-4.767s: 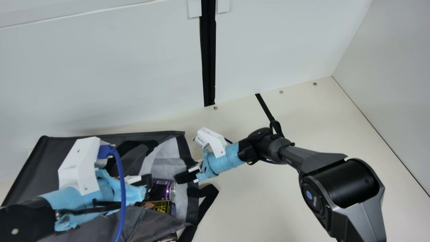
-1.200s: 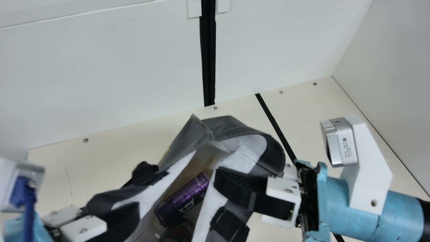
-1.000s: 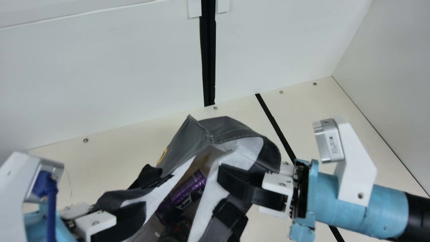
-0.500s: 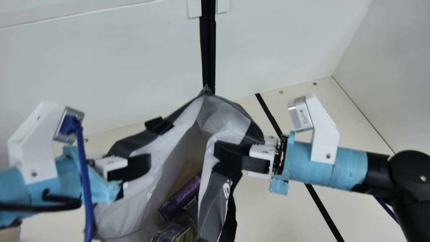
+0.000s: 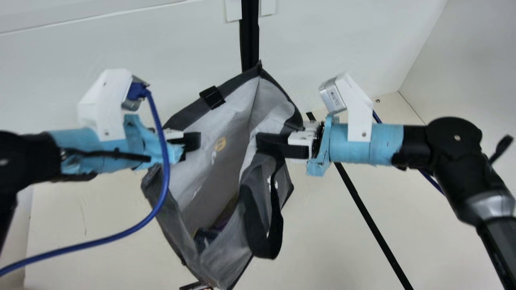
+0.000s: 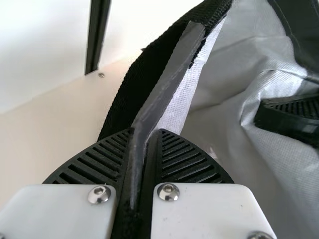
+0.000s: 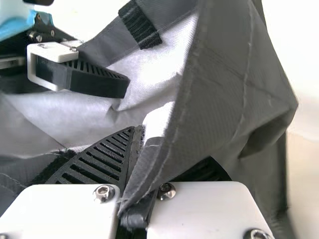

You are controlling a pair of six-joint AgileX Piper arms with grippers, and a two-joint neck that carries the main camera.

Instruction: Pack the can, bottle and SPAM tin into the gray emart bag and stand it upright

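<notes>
Gray emart bag (image 5: pixel 209 173) over worktop (image 5: pixel 330 241), hiding part of worktop's back edge from main view. I see creased, silvery-pale lining, dark trim along rim, round yellow mark (image 5: pixel 220 143) on inner wall. Mouth gapes toward my main camera, one pointed corner up. Black handle (image 5: pixel 268 251) loops down outer side, beside white lettering. Low inside, dark purple shape (image 5: pixel 221 224), too blurred to name. Left gripper (image 5: pixel 195 141) clenched on one rim; right gripper (image 5: pixel 260 141) grasping opposite rim, fabric folded between fingers.
</notes>
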